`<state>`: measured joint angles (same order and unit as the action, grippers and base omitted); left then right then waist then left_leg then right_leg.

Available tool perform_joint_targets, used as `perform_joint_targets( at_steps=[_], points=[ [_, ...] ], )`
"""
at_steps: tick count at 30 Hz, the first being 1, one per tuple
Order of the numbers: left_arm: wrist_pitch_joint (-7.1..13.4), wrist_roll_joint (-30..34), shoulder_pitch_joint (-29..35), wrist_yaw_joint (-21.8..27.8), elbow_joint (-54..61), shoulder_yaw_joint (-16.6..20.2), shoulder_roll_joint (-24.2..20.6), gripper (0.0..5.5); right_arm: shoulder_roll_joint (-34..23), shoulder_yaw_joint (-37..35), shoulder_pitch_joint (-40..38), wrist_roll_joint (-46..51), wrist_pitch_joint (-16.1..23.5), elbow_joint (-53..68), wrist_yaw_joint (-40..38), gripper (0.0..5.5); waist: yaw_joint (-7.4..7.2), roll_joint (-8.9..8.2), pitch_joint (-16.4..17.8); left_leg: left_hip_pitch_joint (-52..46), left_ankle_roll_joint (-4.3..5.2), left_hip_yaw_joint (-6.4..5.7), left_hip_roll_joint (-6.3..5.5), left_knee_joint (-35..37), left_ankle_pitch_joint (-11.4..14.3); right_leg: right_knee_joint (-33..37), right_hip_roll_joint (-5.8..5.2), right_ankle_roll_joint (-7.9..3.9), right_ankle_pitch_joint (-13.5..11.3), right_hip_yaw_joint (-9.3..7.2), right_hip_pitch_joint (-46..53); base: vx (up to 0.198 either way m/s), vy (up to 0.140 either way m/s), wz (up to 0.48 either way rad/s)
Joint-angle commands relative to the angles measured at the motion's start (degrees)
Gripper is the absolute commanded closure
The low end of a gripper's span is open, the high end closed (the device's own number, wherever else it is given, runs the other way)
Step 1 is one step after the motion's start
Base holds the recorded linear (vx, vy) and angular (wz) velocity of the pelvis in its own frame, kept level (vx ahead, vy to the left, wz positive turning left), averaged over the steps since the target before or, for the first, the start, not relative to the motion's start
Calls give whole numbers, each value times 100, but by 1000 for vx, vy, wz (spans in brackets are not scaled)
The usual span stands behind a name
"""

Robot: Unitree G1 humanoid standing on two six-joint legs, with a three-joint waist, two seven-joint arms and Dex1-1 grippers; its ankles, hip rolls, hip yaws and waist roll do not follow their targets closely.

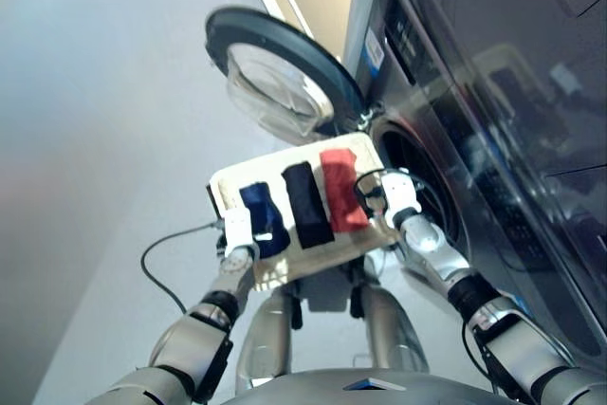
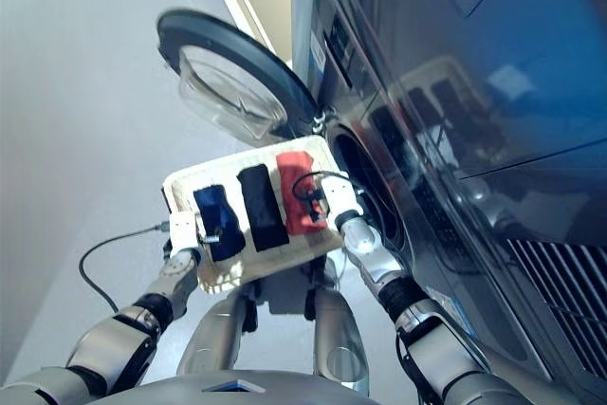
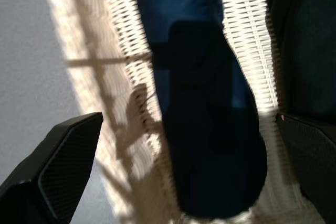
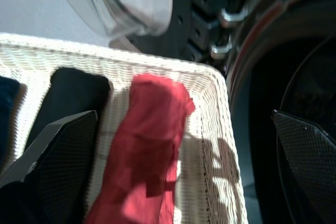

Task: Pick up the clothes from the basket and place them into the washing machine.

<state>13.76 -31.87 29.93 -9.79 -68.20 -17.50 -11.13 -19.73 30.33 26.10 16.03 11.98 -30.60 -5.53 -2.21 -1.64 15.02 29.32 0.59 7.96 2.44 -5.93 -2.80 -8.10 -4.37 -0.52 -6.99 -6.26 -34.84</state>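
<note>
Both grippers splayed — left gripper [image 3: 178, 182] over navy cloth [image 3: 205, 108], right gripper [image 4: 178, 171] over coral cloth [image 4: 149, 156].

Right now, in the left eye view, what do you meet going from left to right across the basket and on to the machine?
Left gripper → navy blue cloth → black cloth → coral red cloth → right gripper → washing machine's drum opening.
</note>
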Motion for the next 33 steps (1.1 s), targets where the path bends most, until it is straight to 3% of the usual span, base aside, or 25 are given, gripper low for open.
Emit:
perform_joint_targets(
  at_steps=[1, 10, 18, 23, 33],
  points=[
    [205, -249, 296, -164, -265, 252, -141, 0, 111, 190, 24, 56, 404, 581, -68, 0, -100, -37, -212, 464, 154, -173, 106, -770, 556, -339, -107, -473, 403, -39, 31, 69, -1, 35],
    [204, -450, 747, -277, -293, 523, -417, 0, 89, 223, 77, 156, 516, 1011, -48, 0, -262, -100, -199, 1298, 1, -176, 200, -1344, 809, -720, -10, -472, 421, 104, -827, 0, 0, 0],
    [174, -481, 963, -344, -330, 689, -697, 0, 92, 234, -22, 312, 597, 1185, 23, 0, -369, -130, -251, 1811, -107, -336, 213, -1772, 1015, -905, 94, -386, 502, 150, -1239, 0, 0, 0],
    [160, -384, 1003, -376, -373, 694, -791, 0, 40, 218, -149, 381, 633, 1260, 78, 0, -412, -130, -346, 2143, -128, -471, 179, -2050, 1125, -1072, 127, -319, 586, 138, -1508, 0, 0, 0],
    [134, -381, 1049, -452, -404, 823, -814, 0, -43, 90, -334, 601, 773, 1769, 120, 0, -464, -148, -482, 2832, -181, -592, 209, -2479, 1287, -1282, 185, -244, 612, 176, -2084, 0, 0, 0]
  ],
)
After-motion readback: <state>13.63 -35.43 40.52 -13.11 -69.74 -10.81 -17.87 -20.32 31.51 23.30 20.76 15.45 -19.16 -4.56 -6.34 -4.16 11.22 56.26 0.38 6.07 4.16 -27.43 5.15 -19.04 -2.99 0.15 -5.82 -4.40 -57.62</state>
